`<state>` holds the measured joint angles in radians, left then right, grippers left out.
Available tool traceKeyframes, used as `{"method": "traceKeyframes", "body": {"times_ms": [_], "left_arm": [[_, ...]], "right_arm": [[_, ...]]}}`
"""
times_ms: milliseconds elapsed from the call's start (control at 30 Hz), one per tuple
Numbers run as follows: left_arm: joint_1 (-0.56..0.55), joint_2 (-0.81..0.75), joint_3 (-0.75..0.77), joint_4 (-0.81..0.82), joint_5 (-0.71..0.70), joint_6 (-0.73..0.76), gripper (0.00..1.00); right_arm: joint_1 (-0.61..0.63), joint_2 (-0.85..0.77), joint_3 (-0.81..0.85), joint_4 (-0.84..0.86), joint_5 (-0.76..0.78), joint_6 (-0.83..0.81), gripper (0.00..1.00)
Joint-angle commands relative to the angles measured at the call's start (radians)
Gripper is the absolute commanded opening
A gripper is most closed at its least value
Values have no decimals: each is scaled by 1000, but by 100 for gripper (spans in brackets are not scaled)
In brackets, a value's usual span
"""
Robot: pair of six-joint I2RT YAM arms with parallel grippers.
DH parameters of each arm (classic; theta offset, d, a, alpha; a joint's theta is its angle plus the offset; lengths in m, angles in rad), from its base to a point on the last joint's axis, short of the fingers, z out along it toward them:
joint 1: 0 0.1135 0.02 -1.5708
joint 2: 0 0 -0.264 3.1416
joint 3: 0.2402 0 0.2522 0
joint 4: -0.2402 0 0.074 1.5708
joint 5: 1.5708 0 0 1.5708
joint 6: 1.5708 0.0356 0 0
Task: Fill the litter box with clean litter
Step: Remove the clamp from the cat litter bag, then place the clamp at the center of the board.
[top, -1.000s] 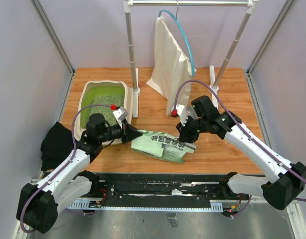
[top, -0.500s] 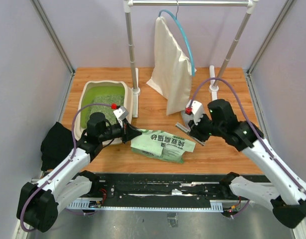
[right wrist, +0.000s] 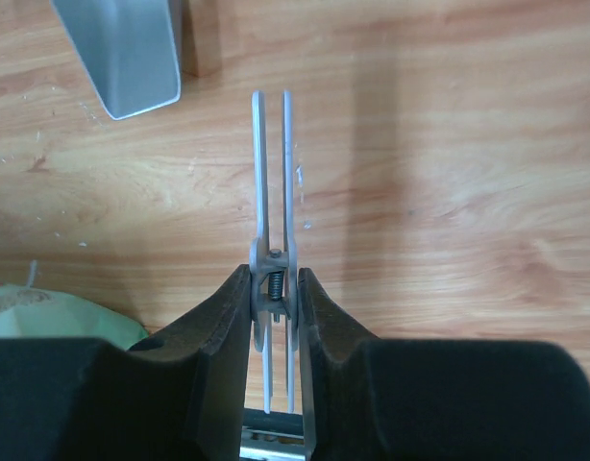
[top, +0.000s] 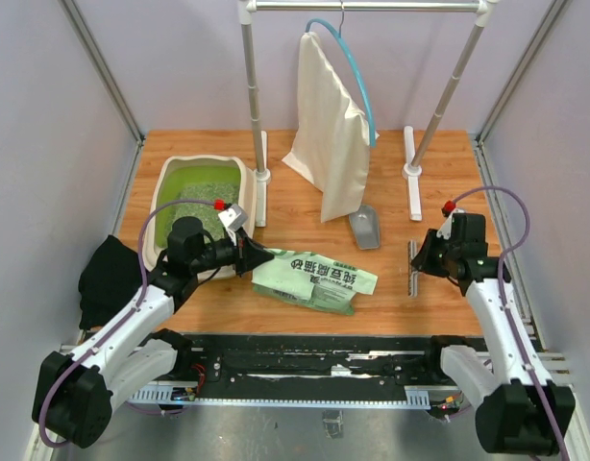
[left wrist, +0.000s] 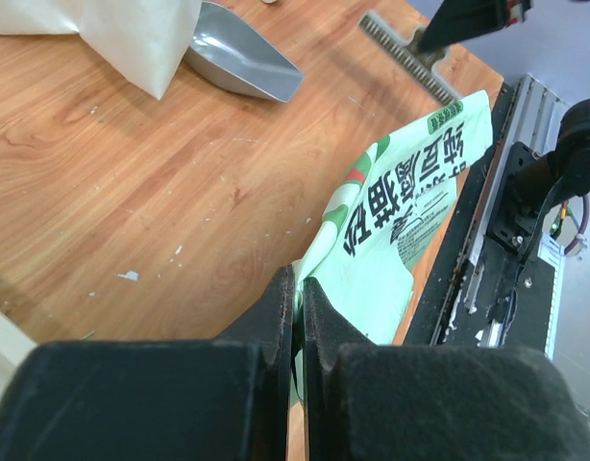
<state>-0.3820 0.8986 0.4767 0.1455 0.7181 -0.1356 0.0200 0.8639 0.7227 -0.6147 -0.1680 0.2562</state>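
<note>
The litter box (top: 170,169), a beige tray with a lime-green inside, stands at the far left with clean litter (top: 210,204) spread in it. A green printed bag (top: 314,279) stands at the front middle. My left gripper (top: 259,257) is shut on the bag's left corner; in the left wrist view the bag (left wrist: 410,202) film is pinched between the fingers of that gripper (left wrist: 298,288). My right gripper (top: 417,264) is at the right, shut on a long grey clip (right wrist: 273,173) over the wood. The right gripper (right wrist: 274,288) grips the clip at its spring.
A grey metal scoop (top: 364,228) lies behind the bag, below a hanging cream cloth bag (top: 329,134). The rack's poles and white feet (top: 411,173) stand at the back. A black cloth (top: 108,279) lies at the left edge.
My right gripper has carried the clip from the bag's right end away to the right side of the table. The scoop now shows. The left arm has not moved.
</note>
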Motion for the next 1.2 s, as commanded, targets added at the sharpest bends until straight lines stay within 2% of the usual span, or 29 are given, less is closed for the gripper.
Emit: {"method": "traceKeyframes", "body": {"times_ms": [0, 133, 267, 367, 433, 467, 633, 733, 800, 867, 933, 1000, 1167], "left_arm": [[-4, -28, 18, 101, 21, -24, 1], [-3, -43, 3, 114, 21, -48, 0], [-4, -71, -5, 104, 17, -70, 1], [-3, -101, -15, 102, 7, -97, 0], [-4, -124, -25, 98, 0, -116, 1], [-3, -132, -33, 98, -8, -132, 1], [-4, -178, -68, 94, -20, -180, 0], [-4, -210, -84, 85, -40, -197, 1], [-4, -227, -88, 77, -50, -199, 1], [-3, -237, -87, 69, -54, -205, 1], [-3, -240, -86, 67, -47, -210, 0], [-3, -240, -79, 50, -51, -206, 0], [-4, -241, -84, 52, -66, -254, 1]], "right_arm": [[-78, 80, -96, 189, -226, 164, 8], [-78, 198, -148, 281, -258, 180, 10], [-78, 262, -168, 299, -235, 163, 16], [-79, 255, -173, 268, -175, 143, 31], [-79, 225, -172, 237, -135, 130, 49], [-79, 206, -170, 218, -111, 124, 53], [-78, 88, -103, 90, -66, 74, 63], [-78, -17, -44, 57, -196, -5, 65], [-76, -112, -29, 103, -390, -49, 66], [-56, -185, -28, 183, -553, -39, 62], [15, -251, -35, 282, -634, -44, 59], [107, -305, -55, 364, -650, -104, 59], [393, -352, -84, 321, -518, -471, 62]]}}
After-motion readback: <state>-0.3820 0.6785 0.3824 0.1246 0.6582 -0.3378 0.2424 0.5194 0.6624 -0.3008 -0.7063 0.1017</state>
